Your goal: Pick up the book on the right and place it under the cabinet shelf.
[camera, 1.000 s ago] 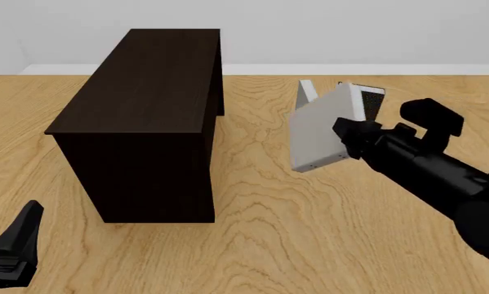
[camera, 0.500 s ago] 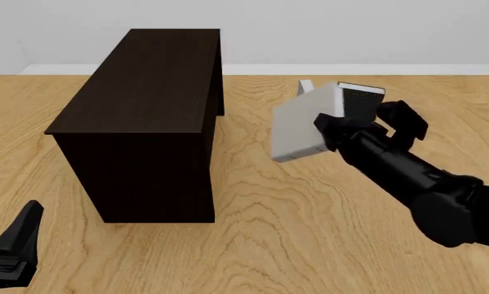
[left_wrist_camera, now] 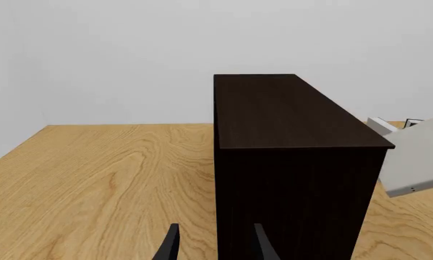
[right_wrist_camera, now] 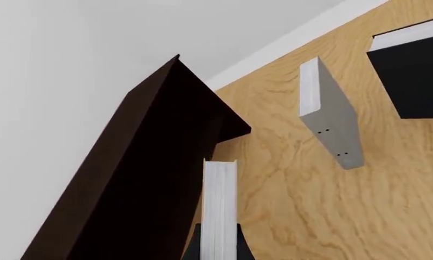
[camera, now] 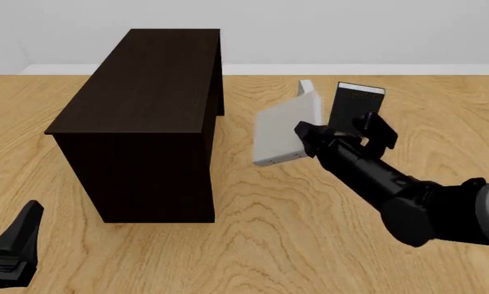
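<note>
- Carrying the book in the air at centre frame of the front view, right gripper clamped on its edge; in the right wrist view the fingers are shut on the white page block, so it's a pinch across the thickness.
- Book is clear of the counter, tilted, just right of the cabinet shelf and not touching it.
- Held upright and edge-on, my read: a thin profile is what lets it slide into a gap under the cabinet shelf.
- Right wrist view has the book lined up beside the cabinet's dark open side, so the approach looks aimed at that side.
- Can see the opening under the cabinet shelf, on its right side, in the right wrist view; the front face reads as solid dark wood.
- Other grey book and black book are at upper right of the front view, behind the arm, standing on edge. Both untouched by the gripper.
- Left gripper is parked at lower left of the front view, jaws parted, holding nothing; its wrist view just stares at the cabinet.
- Risk: book corner clipping the cabinet wall on the way in.
</note>
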Robot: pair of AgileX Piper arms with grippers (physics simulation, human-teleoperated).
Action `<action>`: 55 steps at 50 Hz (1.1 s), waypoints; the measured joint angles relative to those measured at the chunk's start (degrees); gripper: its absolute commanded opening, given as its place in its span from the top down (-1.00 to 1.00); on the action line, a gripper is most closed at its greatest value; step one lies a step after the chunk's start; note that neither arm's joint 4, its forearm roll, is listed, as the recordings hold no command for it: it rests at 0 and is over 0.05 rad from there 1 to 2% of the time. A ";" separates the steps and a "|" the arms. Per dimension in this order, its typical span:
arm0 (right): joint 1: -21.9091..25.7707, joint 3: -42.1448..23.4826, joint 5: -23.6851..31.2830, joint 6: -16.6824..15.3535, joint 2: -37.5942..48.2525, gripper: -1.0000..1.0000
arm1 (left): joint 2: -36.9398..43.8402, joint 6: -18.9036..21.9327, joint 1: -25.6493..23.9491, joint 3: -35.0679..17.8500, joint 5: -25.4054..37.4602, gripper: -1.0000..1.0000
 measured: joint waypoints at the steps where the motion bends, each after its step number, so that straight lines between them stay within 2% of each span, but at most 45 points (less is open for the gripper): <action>1: 0.13 -0.08 -0.25 0.08 0.34 1.00 | 0.00 0.00 0.00 0.00 0.00 -1.00; 26: 3.02 -1.81 -6.41 2.34 8.38 1.00 | 0.00 0.00 0.00 0.00 0.00 -1.00; 55: 3.64 -1.23 -15.74 6.07 16.17 1.00 | -0.05 0.00 0.00 -0.04 0.06 -1.00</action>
